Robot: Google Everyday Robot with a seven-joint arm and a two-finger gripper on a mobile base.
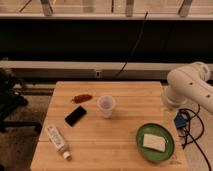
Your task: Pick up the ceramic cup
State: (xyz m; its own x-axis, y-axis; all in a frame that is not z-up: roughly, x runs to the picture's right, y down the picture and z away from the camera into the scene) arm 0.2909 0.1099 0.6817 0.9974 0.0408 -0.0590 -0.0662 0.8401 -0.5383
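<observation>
The ceramic cup [106,105] is small, white and handleless. It stands upright near the middle of the wooden table [125,95]. A black phone [75,115] lies just left of it. Only the white links of my arm [190,85] show, beside the table's right edge and to the right of the cup. My gripper itself is out of view, and nothing is touching the cup.
A reddish-brown item [81,98] lies behind the phone. A white bottle [57,141] lies on its side at the front left. A green plate [170,150] at the front right holds a white slab [154,142]. Cables and a blue part [180,120] hang off the right edge. A dark chair [10,95] stands at the left.
</observation>
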